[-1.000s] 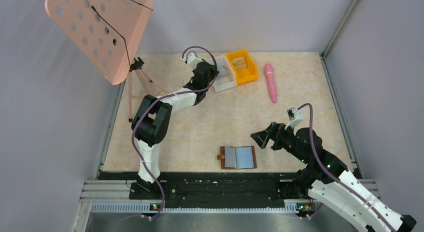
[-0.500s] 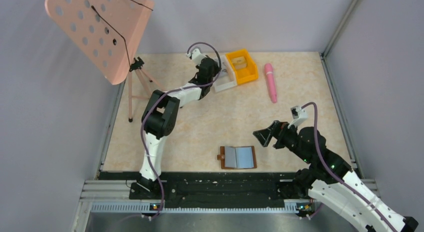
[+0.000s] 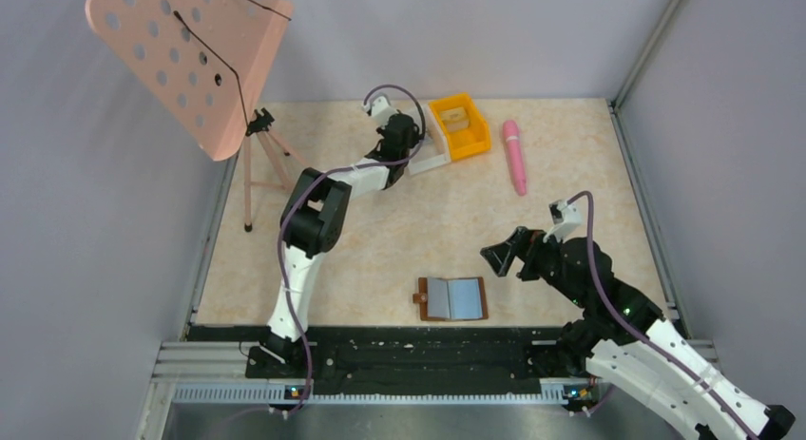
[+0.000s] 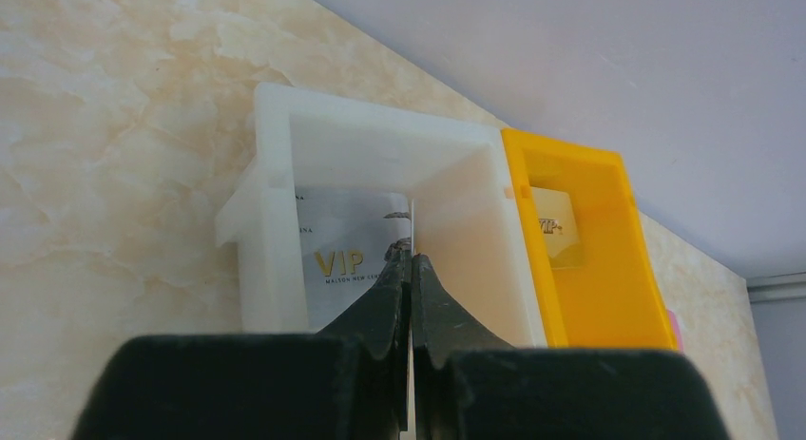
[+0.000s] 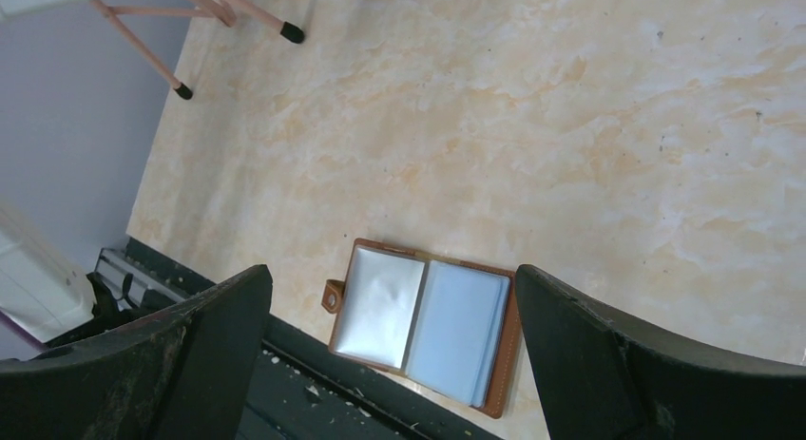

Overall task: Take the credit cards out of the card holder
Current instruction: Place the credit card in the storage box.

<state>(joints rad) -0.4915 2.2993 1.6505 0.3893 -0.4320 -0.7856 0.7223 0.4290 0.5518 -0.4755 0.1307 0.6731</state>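
Over the last second the left arm has stretched farther out. The left gripper (image 4: pixel 412 258) now sits at the mouth of the white bin (image 4: pixel 380 141), fingers pressed together, with a VIP-printed credit card (image 4: pixel 337 245) lying just beyond the tips. Whether anything is pinched cannot be told. A second card (image 4: pixel 556 226) lies in the orange bin (image 4: pixel 608 297) beside it. The right gripper (image 3: pixel 502 259) has barely shifted; its jaws are spread wide and hold nothing. This is likely a drop-off, with the next pull pending. The card holder (image 5: pixel 423 321) lies open and flat ahead of the right fingers, untouched and well apart from the left gripper. It is brown leather with its pale blue-grey pockets facing up; whether cards remain inside is unclear.
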